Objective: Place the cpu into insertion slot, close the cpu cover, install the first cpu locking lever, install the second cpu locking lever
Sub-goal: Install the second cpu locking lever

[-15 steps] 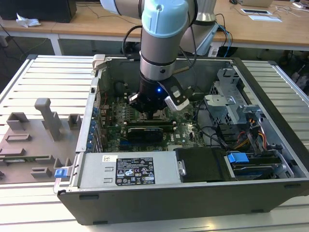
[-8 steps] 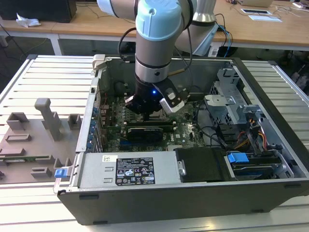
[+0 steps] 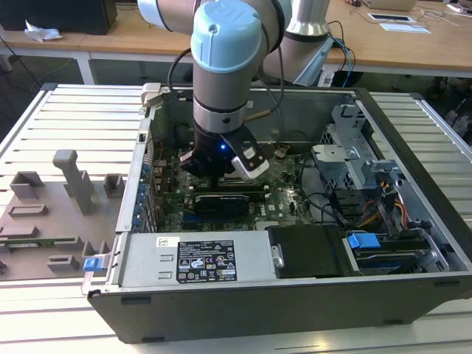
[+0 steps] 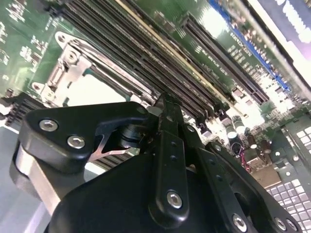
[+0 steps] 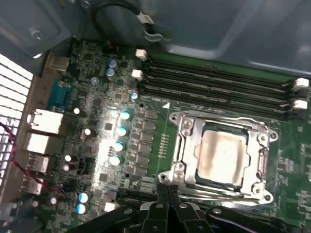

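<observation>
Hovering my clenched gripper [image 5: 167,190] beside the cover [image 5: 221,156] over the cpu [image 5: 221,154]; I'd press levers squarely.

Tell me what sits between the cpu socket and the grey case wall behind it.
In the first wrist view, long narrow memory slots run side by side between the cpu cover, closed over the cpu, and the case wall.

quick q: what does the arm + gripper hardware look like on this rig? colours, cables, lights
The arm has silver-grey tubular links and pale blue rounded joint caps; black cables trail behind it. At the wrist sits a black housing with a small blue light, plus a white-and-black module clipped on its side. The gripper is matte black: flat plate linkages fastened with silver screws, over a brushed metal block.
</observation>
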### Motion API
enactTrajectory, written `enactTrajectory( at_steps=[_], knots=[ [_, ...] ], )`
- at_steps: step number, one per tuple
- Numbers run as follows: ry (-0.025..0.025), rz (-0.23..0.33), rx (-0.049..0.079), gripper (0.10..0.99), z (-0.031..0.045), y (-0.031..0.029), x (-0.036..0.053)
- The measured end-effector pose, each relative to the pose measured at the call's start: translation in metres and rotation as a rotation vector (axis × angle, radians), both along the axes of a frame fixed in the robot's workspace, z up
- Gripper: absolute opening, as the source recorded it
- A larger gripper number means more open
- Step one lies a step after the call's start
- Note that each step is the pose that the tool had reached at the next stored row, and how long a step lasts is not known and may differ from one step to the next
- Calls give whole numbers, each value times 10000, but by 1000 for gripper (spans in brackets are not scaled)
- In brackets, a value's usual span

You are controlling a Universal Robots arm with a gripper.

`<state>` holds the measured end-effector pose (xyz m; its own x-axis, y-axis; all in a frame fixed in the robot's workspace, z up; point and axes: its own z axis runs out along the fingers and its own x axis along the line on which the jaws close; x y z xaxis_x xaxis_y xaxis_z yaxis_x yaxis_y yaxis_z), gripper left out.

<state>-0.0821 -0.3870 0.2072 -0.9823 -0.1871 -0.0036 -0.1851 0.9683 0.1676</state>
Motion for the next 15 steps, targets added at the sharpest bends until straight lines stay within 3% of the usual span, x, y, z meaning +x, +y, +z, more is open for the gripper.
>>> enactTrajectory(
  at_steps=[3,10,13,15],
  knots=[
    [1,60,90,106,-35,1,-33],
    [0,213,227,106,-83,90,-34],
    [4,234,274,106,-92,88,-35],
    [0,240,297,106,-94,51,-34]
  ],
)
